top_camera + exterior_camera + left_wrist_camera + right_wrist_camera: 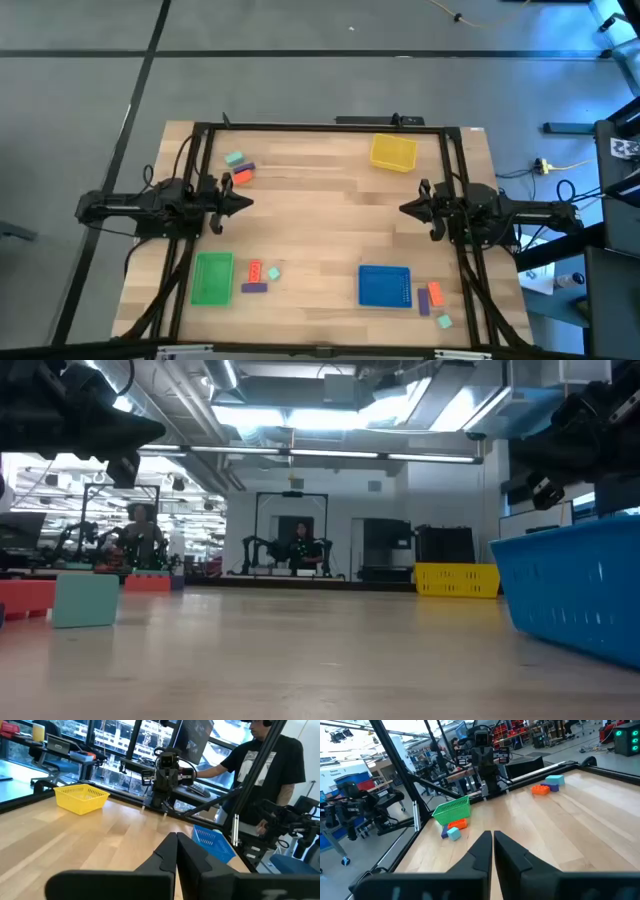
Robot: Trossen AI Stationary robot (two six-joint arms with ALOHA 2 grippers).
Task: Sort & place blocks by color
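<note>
The blocks lie in three small groups on the wooden table. A mint, an orange and a purple block (238, 168) rest at the far left. Another such trio (258, 274) lies beside the green tray (212, 277). A third trio (433, 299) lies right of the blue tray (384, 285). My left gripper (247, 203) hangs shut at the left side, above the table, pointing right. My right gripper (404, 208) hangs shut at the right side, pointing left. Neither holds anything.
A yellow tray (394, 152) stands at the far right of the table. A dark frame (320, 127) runs round the table's edges. The middle of the table between the two grippers is bare wood. A person (265, 765) stands beyond the table's right side.
</note>
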